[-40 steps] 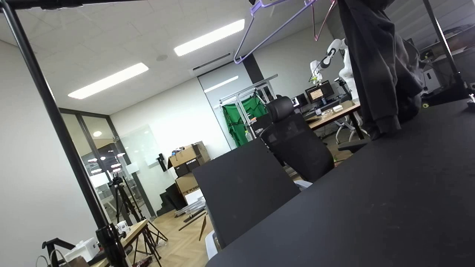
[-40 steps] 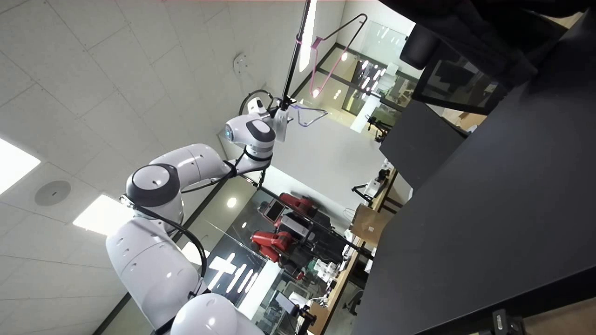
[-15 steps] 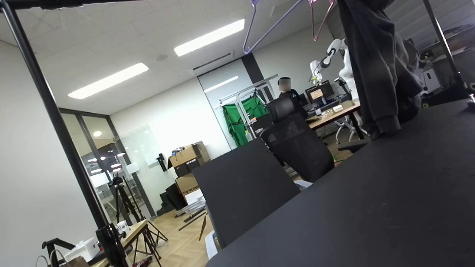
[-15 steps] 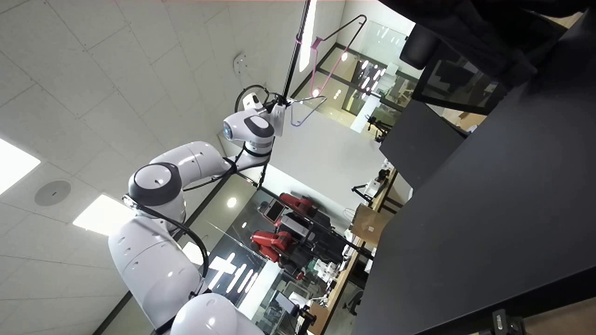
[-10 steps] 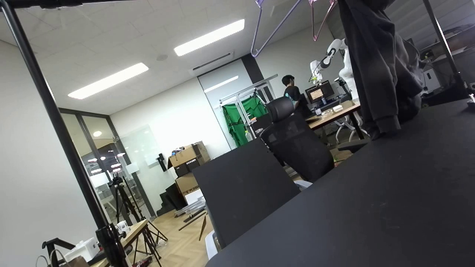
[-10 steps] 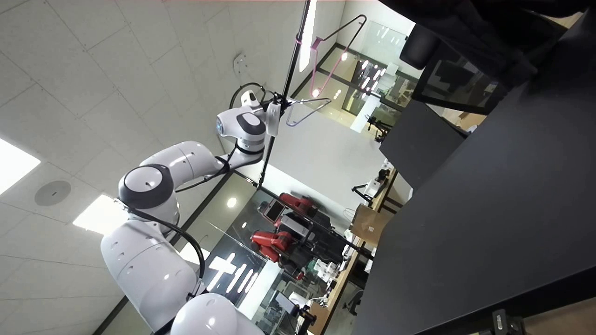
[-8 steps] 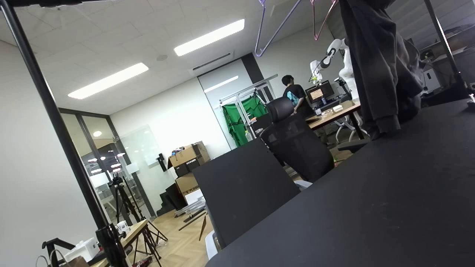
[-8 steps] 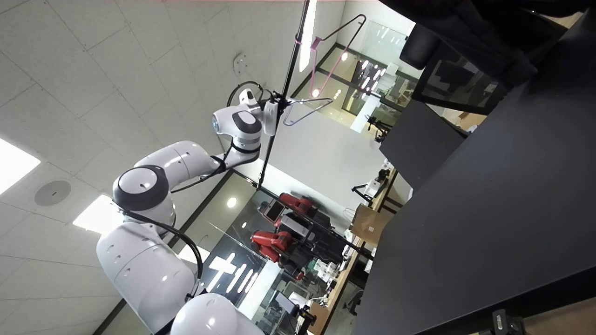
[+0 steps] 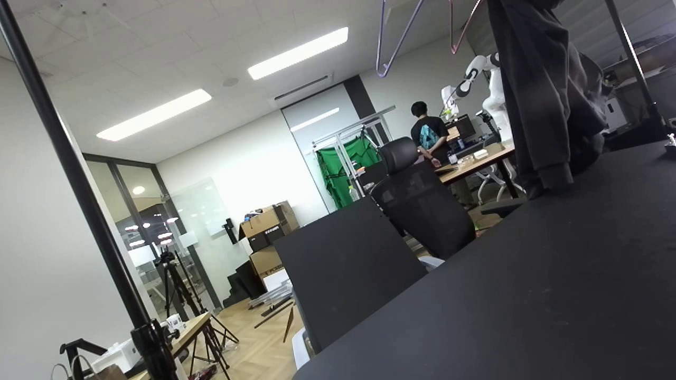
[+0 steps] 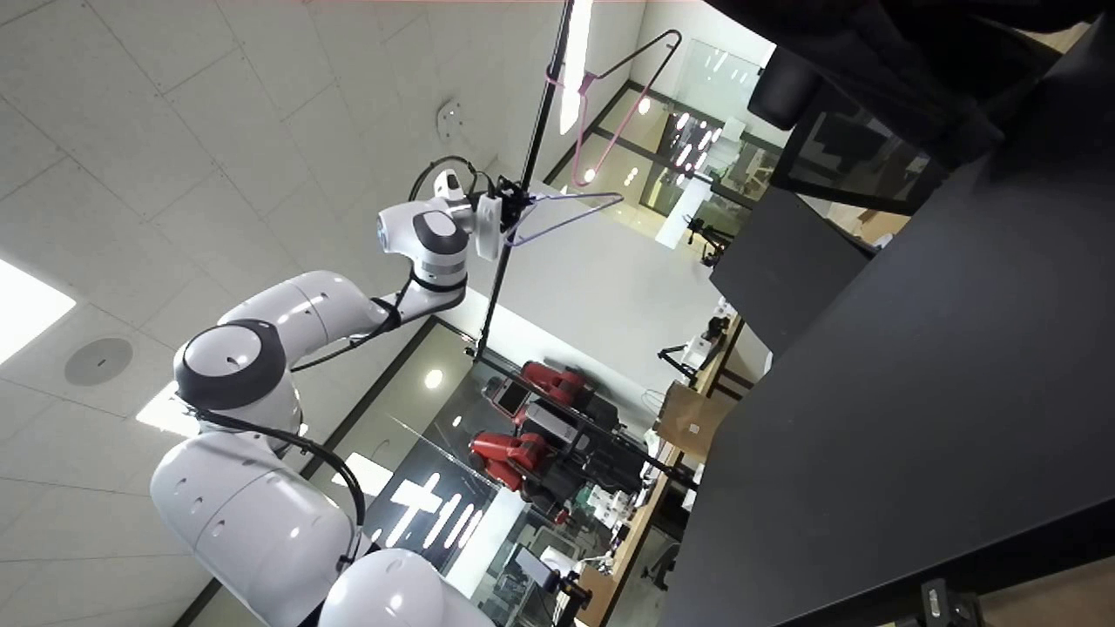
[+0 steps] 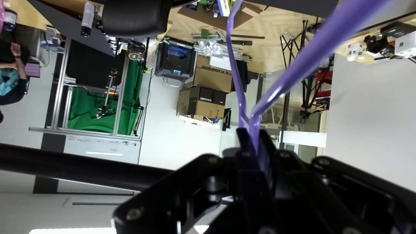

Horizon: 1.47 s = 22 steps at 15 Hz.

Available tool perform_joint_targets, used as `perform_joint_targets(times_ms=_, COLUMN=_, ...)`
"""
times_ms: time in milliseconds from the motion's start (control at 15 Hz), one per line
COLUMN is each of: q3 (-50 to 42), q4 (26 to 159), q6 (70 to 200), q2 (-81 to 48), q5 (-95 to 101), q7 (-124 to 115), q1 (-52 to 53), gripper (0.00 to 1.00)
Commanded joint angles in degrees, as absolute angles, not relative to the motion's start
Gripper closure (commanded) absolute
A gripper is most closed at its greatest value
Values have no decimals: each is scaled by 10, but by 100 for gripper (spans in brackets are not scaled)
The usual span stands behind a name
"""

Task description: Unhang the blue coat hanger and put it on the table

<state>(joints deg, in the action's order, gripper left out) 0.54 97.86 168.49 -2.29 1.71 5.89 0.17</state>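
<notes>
In the wrist view my gripper is shut on the neck of the blue coat hanger, whose two lavender arms spread away from the fingertips. An exterior view shows the gripper up high beside a black rail, with the blue coat hanger sticking out sideways from it. Its hook is hidden, so I cannot tell if it still rests on the rail. Elsewhere, only the lower end of the blue coat hanger shows at the top edge. The black table lies well below.
A pink hanger hangs from the same rail, near the blue one. The stand's black pole rises at one side. A dark garment hangs at the table's edge, and a person stands farther back.
The arm has drawn back leftward in an exterior view, taking the blue hanger along. Rail, pole and pink hanger have shifted slightly too. A person has appeared in the background.
</notes>
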Motion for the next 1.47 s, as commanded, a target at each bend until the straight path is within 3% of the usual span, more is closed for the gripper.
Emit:
perform_joint_targets(times_ms=0, q3=7, q4=1032, q6=1683, q2=35, q5=23, q7=51, q1=5, gripper=98)
perform_joint_targets(times_ms=933, q3=-30, q4=1029, q6=1896, q2=-21, q5=204, q7=-114, q1=-30, gripper=98)
perform_joint_targets(times_ms=1200, q3=-32, q4=1035, q6=1942, q2=-26, q5=99, q7=-29, q1=-34, gripper=98)
perform_joint_targets(times_ms=1400, q3=-24, q4=1055, q6=1897, q2=-3, q5=73, q7=-9, q1=-26, gripper=98)
